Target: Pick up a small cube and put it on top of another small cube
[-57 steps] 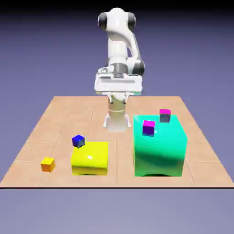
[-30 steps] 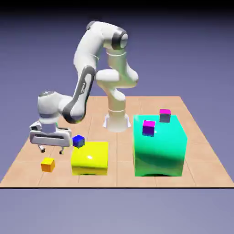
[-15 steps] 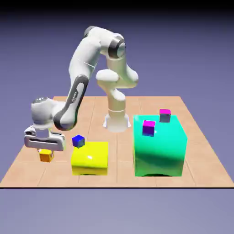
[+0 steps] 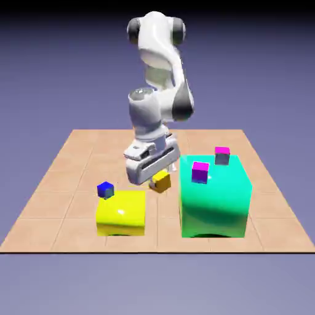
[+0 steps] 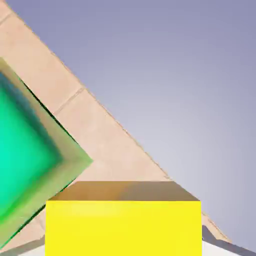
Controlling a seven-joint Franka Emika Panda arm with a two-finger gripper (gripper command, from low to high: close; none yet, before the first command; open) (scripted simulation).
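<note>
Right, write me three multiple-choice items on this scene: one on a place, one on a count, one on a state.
1. Where is the small blue cube?
A. on the big green block
B. at the far corner of the yellow block
C. in the fingers

2. How many magenta-topped small cubes sit on the big green block?
A. one
B. two
C. three

3. What state is the tiny orange-yellow cube in?
A. lying on the wooden table
B. stacked on the blue cube
C. held in the air by the fingers

Answers:
1. B, the exterior view shows it at the far left corner of the yellow block.
2. B, one nearer and one farther.
3. C, the gripper is shut on it above the table, between the two blocks; the hand view shows it filling the bottom edge.
</note>
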